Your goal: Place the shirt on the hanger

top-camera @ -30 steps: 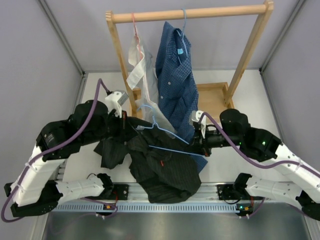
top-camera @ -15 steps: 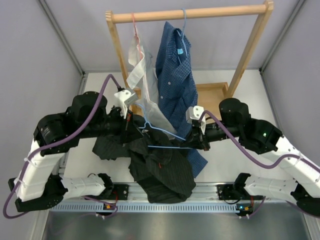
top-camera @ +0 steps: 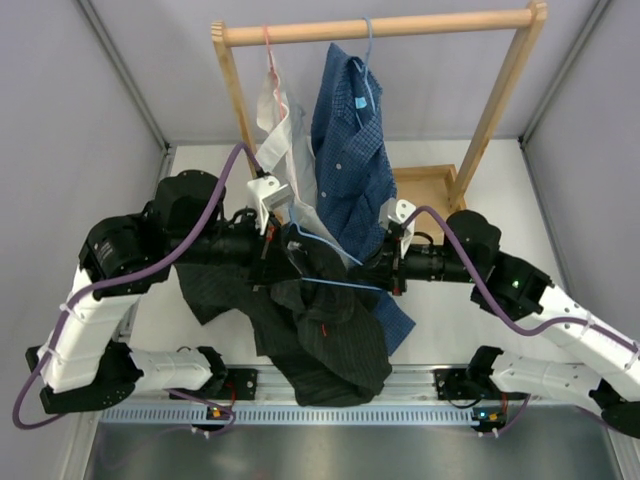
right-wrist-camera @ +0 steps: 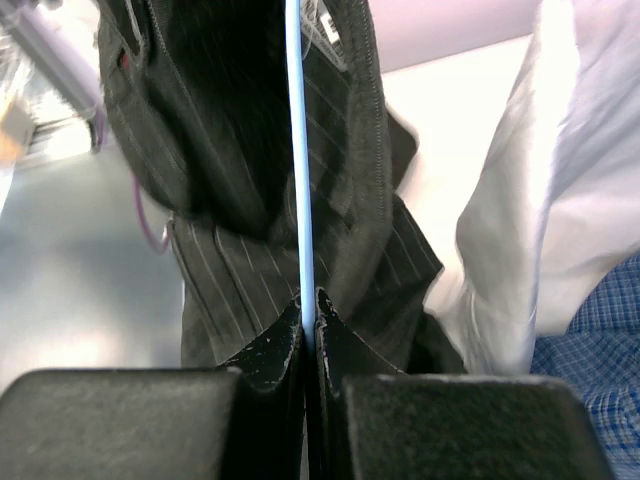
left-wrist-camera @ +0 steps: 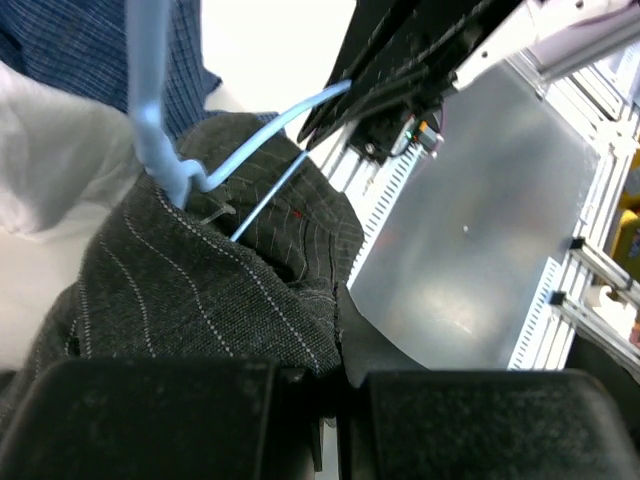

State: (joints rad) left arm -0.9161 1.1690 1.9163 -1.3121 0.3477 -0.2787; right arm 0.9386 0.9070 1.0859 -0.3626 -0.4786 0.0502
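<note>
Right wrist view is showing the right tool [right-wrist-camera: 309,318] pinching the blue hanger [right-wrist-camera: 297,150] to steady it, while the left tool [left-wrist-camera: 330,395] is clamping the black shirt [left-wrist-camera: 200,290], seemingly to draw its cloth over the wire; both are hanging above the counter [top-camera: 195,160], before the wooden rack [top-camera: 380,28].

A robotics lab cell: plain grey partition walls [top-camera: 60,100] enclose a white surface [top-camera: 440,155], with a slotted aluminium rail [top-camera: 415,410] along its near edge and a wooden clothes rack [top-camera: 380,28].

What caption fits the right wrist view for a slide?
Right fingers shut on the blue hanger, with the black pinstriped shirt behind it.
</note>
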